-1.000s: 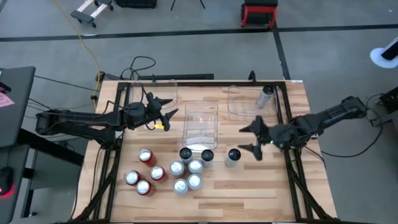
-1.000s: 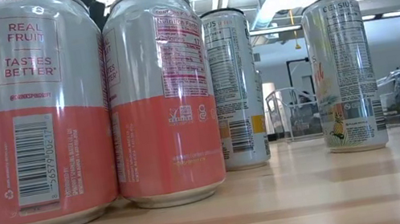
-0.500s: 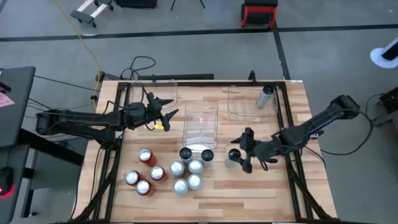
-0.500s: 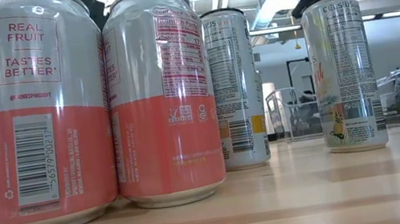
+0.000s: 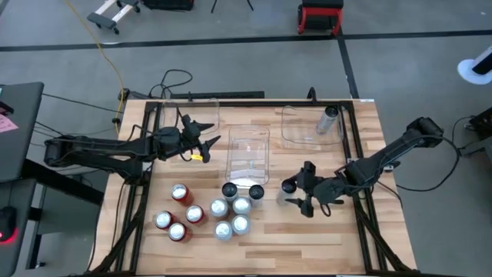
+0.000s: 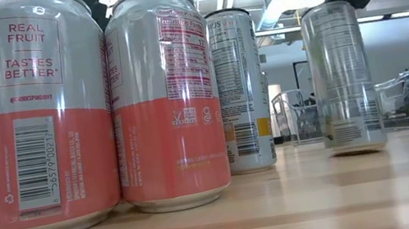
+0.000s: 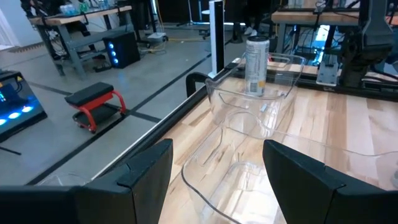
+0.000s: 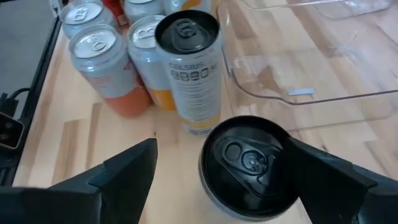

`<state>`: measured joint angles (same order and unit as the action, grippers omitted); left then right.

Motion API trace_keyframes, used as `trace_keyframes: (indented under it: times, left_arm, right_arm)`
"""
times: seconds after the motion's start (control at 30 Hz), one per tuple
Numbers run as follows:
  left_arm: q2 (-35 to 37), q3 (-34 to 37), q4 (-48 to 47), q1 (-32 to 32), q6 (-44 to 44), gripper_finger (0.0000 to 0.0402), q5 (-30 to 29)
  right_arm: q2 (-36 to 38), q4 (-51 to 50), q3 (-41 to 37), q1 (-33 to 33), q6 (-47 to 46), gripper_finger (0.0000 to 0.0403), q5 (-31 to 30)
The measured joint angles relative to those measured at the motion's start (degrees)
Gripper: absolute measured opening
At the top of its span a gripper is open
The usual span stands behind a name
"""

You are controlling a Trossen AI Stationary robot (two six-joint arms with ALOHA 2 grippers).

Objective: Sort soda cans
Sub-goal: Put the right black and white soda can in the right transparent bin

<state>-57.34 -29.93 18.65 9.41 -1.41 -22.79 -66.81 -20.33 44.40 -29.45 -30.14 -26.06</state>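
A lone dark-topped can (image 5: 289, 187) stands right of the cluster, with my open right gripper (image 5: 295, 193) around its top; it is the can (image 6: 342, 79) in the low view and the black top (image 8: 249, 162) in the right wrist view. Red cans (image 5: 178, 223), silver cans (image 5: 231, 217) and two dark-topped cans (image 5: 243, 191) stand clustered on their bases near the table's middle. One more can (image 5: 329, 119) stands in the far right bin. My left gripper (image 5: 206, 144) hangs open and empty beside the middle bin. My right gripper comes at the lone can from the table's right, slanting down. One finger (image 8: 329, 177) lies against the can's upper wall just under the rim (image 8: 287, 148). The other finger (image 8: 124, 174) stands clear of it. The can stands on its base (image 6: 353, 146) on the table.
Three clear plastic bins stand along the far half: a left one (image 5: 201, 114), a middle one (image 5: 248, 150) and a right one (image 5: 304, 127). A black frame rail (image 5: 357, 192) runs along the table's right side. Bare wood lies near the front edge (image 5: 307, 246).
My right gripper has moved left and down from the table's right side to the lone can, and its fingers now stand on either side of the can's top. The can has shifted slightly and turned about, showing another side of its label in the low view.
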Motion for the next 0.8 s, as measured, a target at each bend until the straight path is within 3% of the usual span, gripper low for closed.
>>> trace_keyframes:
  times: [0.27,0.5,0.8]
  left_arm:
    - [0.0,0.0,0.1,0.0,-0.3,0.0247,0.0]
    - [0.0,0.0,0.1,0.0,-0.5,0.0247,0.0]
    - [0.0,0.0,0.1,0.0,-0.5,0.0247,0.0]
  right_arm:
    - [0.0,0.5,0.0,-0.1,0.5,0.0368,0.0]
    - [-0.1,3.5,-0.1,-0.2,6.8,0.0368,-0.9]
    - [-0.1,-0.7,2.6,-0.2,8.8,0.0368,-0.7]
